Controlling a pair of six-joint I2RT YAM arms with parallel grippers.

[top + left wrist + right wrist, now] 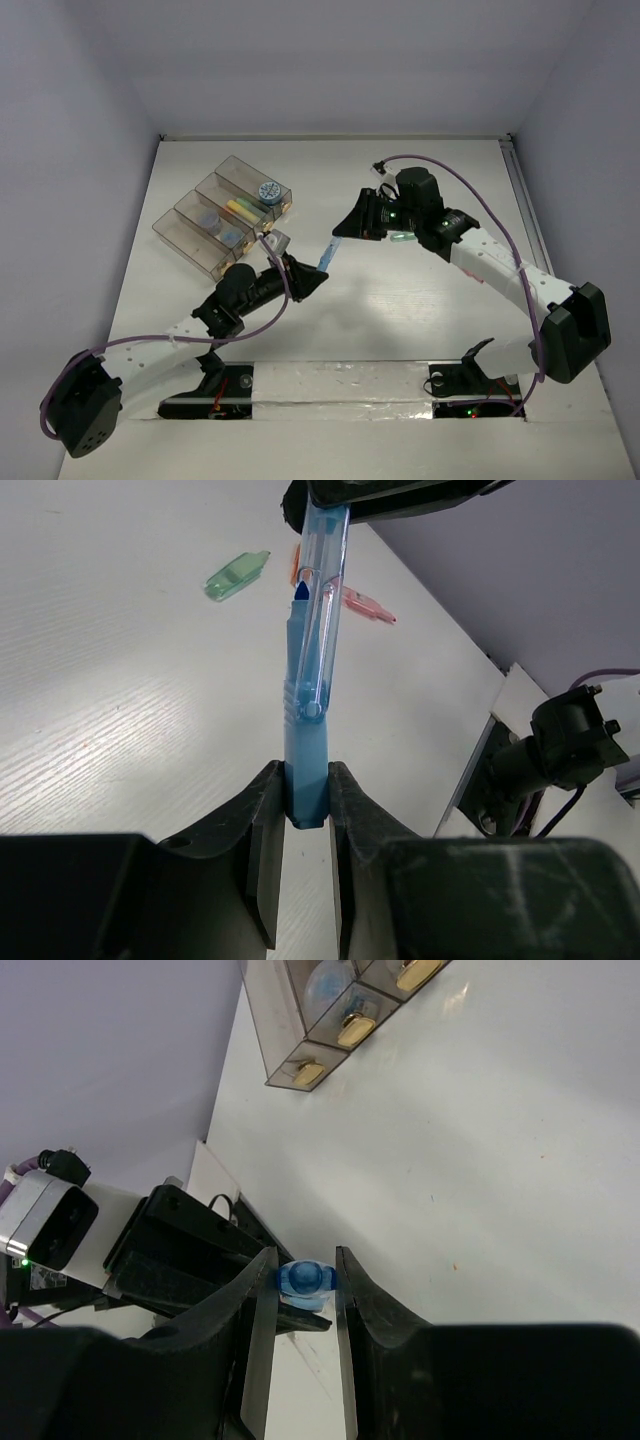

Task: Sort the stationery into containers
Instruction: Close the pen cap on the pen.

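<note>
Holding the blue pen (303, 750) in the air between both arms, I have the left claw (306, 777) pinching its tail and the right claw (304, 1260) pinching the clear cap (325, 570) half over the tip. That lines both up, I judge, for capping. The pen hangs above the table (420, 300), near the boxes (180, 232).

One blue pen (305, 730) between left gripper (307, 800) and right gripper (305, 1280); beyond them one green pen (238, 575), one pink pen (365, 605), one orange pen (296, 555). Three or four joined boxes (185, 245); inside, one yellow pen (240, 208), one roll (268, 190).
</note>
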